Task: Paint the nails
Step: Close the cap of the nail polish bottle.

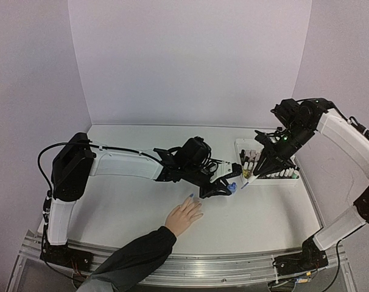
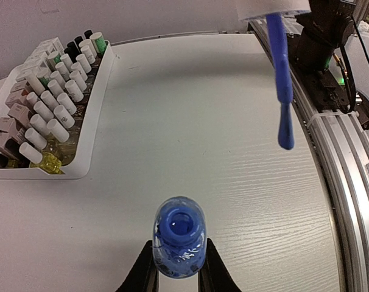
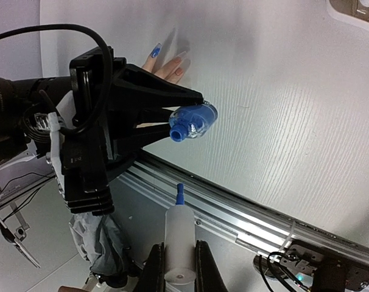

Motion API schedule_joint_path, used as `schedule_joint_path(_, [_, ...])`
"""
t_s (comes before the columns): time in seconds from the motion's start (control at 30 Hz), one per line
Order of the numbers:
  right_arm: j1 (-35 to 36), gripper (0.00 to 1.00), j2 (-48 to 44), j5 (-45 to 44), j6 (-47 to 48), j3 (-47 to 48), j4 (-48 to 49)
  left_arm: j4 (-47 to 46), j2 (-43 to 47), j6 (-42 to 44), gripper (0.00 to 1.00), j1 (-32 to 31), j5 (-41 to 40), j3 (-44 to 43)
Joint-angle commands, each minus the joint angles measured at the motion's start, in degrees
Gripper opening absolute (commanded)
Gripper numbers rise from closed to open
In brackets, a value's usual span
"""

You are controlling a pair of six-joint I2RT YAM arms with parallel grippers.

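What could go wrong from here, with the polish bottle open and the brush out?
1. The open bottle, pinched only by the left claw, looks tilted; polish might spill on the table.
2. The brush in the right claw is coated blue and hangs above the table; it might drip.
3. The hand lies close to the left claw; a small shift could put polish on skin instead of the nails.

- My left arm [image 1: 130,164] stretches across the table [image 1: 257,213] just behind the hand [image 1: 184,216], barring the way in from the back.
- The tray [image 2: 96,115] fills the far right corner, close behind my right gripper [image 3: 178,264].
- My left gripper [image 1: 221,190], clamping the open bottle [image 2: 179,243], leaves only a narrow gap to the brush [image 2: 283,91].
- Bare tabletop to the right of the hand gives wide room.
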State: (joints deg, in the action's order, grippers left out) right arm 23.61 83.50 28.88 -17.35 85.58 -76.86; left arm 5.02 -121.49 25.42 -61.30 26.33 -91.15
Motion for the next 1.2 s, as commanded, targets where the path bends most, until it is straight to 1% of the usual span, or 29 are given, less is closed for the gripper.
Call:
schedule_joint_path(0.0, [0.43,0.00,0.36,2.99,-1.06,0.83,-9.20,-0.96,2.22,0.35,0.00,0.02,0.13,-2.13])
schedule_joint_path(0.13, [0.40,0.00,1.00,3.37,-0.92,1.04,-8.52,-1.04,2.22,0.09,0.00,0.03,0.12,-1.75])
schedule_joint_path(0.33, [0.41,0.00,1.92,3.65,-2.62,0.93,-4.72,-1.09,2.06,0.13,0.00,0.03,0.19,-2.01])
schedule_joint_path(0.57, [0.45,0.00,3.11,1.99,-3.08,2.71,-3.82,-0.80,1.94,0.17,0.00,0.00,0.31,-2.00])
schedule_joint_path(0.8, [0.42,0.00,3.85,1.40,-5.10,3.69,-0.90,-0.49,2.05,0.57,0.00,0.04,0.48,-2.00])
schedule_joint_path(0.97, [0.44,0.00,4.22,1.08,-6.89,3.81,2.10,-0.46,2.23,0.64,0.00,0.03,0.50,-1.73])
schedule_joint_path(1.17, [0.45,0.00,4.19,0.47,-7.66,3.59,2.78,-0.58,2.49,0.60,0.00,0.04,0.64,-1.43])
